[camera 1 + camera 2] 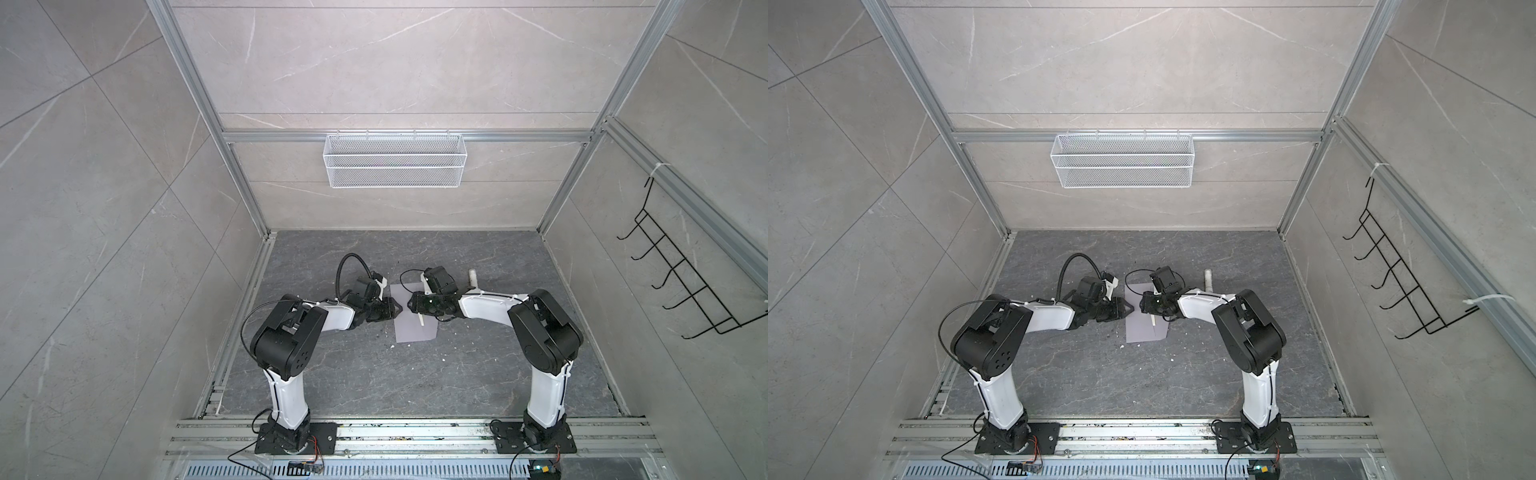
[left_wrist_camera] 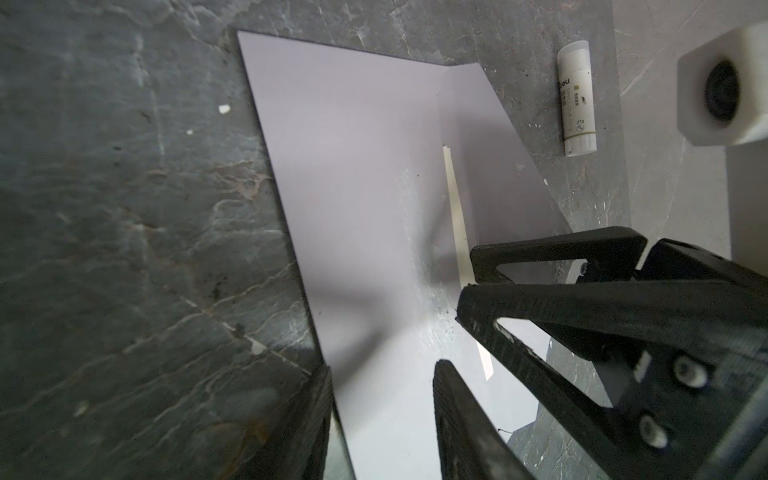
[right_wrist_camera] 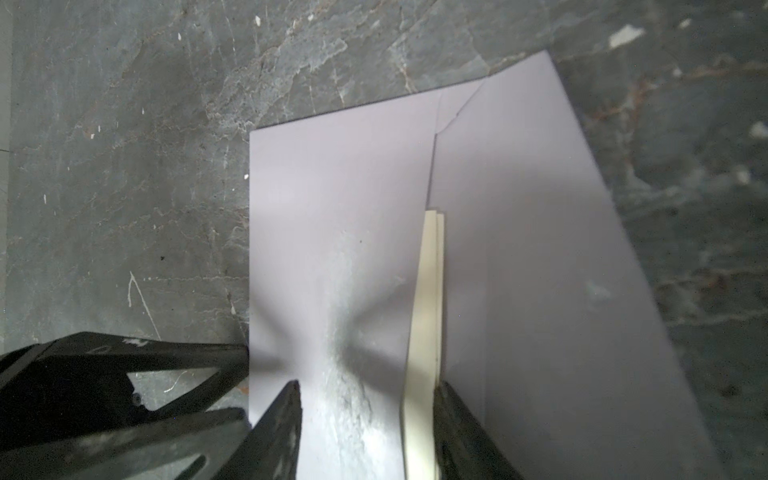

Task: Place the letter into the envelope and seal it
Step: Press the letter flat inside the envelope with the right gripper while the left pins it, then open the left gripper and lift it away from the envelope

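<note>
The envelope lies flat on the dark stone table, with both grippers low over it from opposite sides. The right gripper has its jaws apart and grips nothing. One finger is on the envelope's body and the other sits against the cream edge of the letter. The letter is nearly all inside, with only a narrow strip showing at the mouth ahead of that finger. The paper puckers between the two fingers. Facing it, the left gripper is also parted and empty, with one finger at the envelope's opposite long edge and the other over the body. The flap lies open beyond the right gripper's letter-side finger, and a glue stick lies well past it.

The step looks like seating that last strip. The left gripper should probably pin the body while the right finger nudges the letter lightly towards it, so the pucker does not set into a crease. The strip must clear the fold line before the flap is glued.
</note>
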`<state>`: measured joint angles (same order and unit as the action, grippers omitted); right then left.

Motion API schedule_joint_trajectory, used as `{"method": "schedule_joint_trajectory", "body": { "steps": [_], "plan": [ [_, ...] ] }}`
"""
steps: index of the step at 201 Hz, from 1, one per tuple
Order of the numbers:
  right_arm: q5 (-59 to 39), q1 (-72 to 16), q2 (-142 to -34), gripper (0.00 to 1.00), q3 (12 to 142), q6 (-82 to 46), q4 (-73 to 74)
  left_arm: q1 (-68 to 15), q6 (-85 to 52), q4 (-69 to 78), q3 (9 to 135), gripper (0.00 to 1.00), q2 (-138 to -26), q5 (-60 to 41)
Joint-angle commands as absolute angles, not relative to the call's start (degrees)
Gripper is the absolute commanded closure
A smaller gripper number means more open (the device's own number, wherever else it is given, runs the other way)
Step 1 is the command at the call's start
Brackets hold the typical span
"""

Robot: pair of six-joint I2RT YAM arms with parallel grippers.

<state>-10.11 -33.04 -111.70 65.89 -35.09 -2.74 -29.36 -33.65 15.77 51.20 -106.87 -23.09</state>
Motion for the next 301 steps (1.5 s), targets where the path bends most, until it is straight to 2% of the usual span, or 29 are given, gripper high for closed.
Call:
{"method": "schedule_joint_trajectory", "body": {
  "steps": [1, 84, 120, 210, 238, 269, 301],
  "plan": [
    [-12.03, -34.44, -113.34, 0.48, 65.0, -36.24, -2.85, -30.05, -33.97, 15.89, 50.96, 0.56, -107.59, -23.93],
    [-11.36, -34.39, -111.83, 0.48, 67.71, -34.93, -5.21, -30.08, -33.95, 15.47, 50.89, 0.55, -105.8, -23.91],
    [-9.61, -34.37, -106.95, 0.46, 69.65, -32.88, -7.96, -30.08, -32.28, 12.32, 50.47, 0.51, -101.52, -22.7],
    [-2.66, -33.08, -94.97, 0.3, 68.53, -26.77, -13.32, -30.48, -29.48, 1.77, 47.0, 0.45, -84.12, -23.15],
    [-2.2, -31.07, -95.31, 0.23, 69.07, -24.74, -15.21, -31.28, -28.61, -5.97, 46.4, 0.42, -74.98, -24.4],
    [-3.7, -28.89, -97.92, 0.2, 70.85, -23.5, -16.31, -31.64, -24.48, -16.78, 49.64, 0.39, -67.52, -24.39],
    [-6.55, -27.52, -102.27, 0.19, 74.74, -22.29, -18.46, -31.63, -21.58, -19.2, 50.56, 0.34, -63.35, -23.87]
  ]
}}
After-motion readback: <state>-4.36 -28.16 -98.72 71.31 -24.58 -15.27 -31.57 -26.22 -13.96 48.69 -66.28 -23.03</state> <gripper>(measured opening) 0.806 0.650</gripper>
